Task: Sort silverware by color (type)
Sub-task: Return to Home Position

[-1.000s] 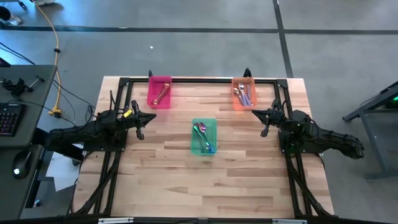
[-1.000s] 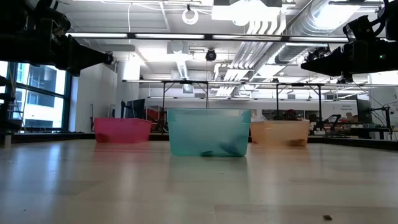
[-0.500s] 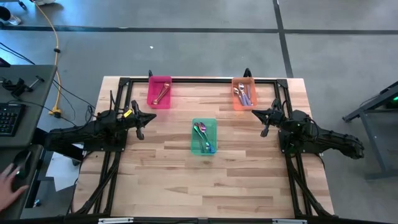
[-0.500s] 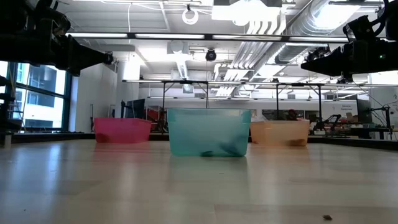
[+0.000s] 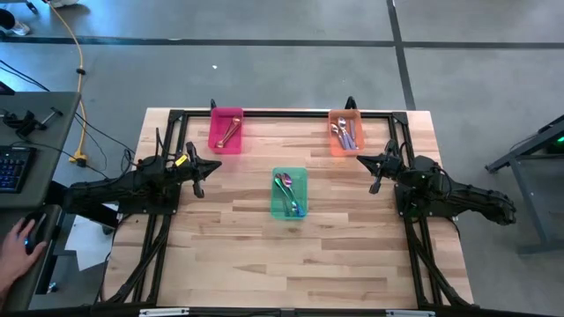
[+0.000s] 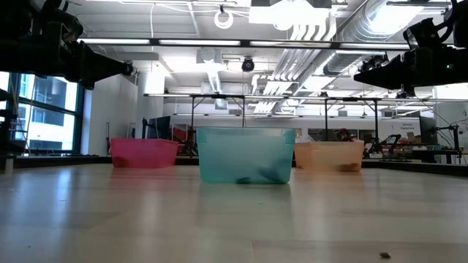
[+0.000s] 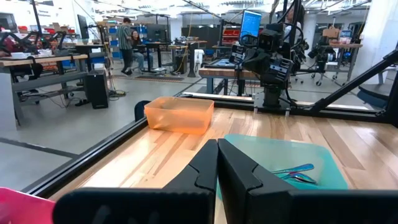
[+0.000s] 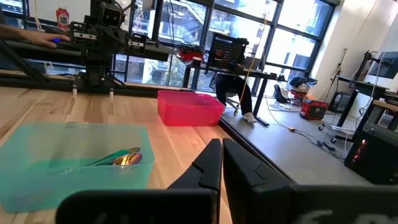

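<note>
The green bin [image 5: 274, 201] is set near the middle of the table [image 5: 264, 260], and all places here are given from it. Teal spoons [image 5: 287, 187] with iridescent bowls are seen lying bunched together inside it. The pink bin [image 5: 214, 132] is placed beyond the green bin, toward the table's far edge and to the left, and gold spoons [image 5: 229, 132] are held in it. The orange bin [image 5: 333, 145] is placed beyond the green bin and to the right, and purple spoons [image 5: 345, 134] are laid in it. The three bins are kept well apart from one another.

The left gripper [image 7: 217, 147] is held above the table to the left of the green bin, apart from it and pointed across toward it. Its fingers are pressed together and nothing is gripped. The right gripper [image 8: 222, 145] is held to the right of the green bin, likewise raised and apart from it. It too is closed and empty. In the low view both arms are seen high above the bins.

Far to the left of the green bin, off the table, a person's hand [image 5: 13, 245] is seen at a dark desk [image 5: 40, 132].
</note>
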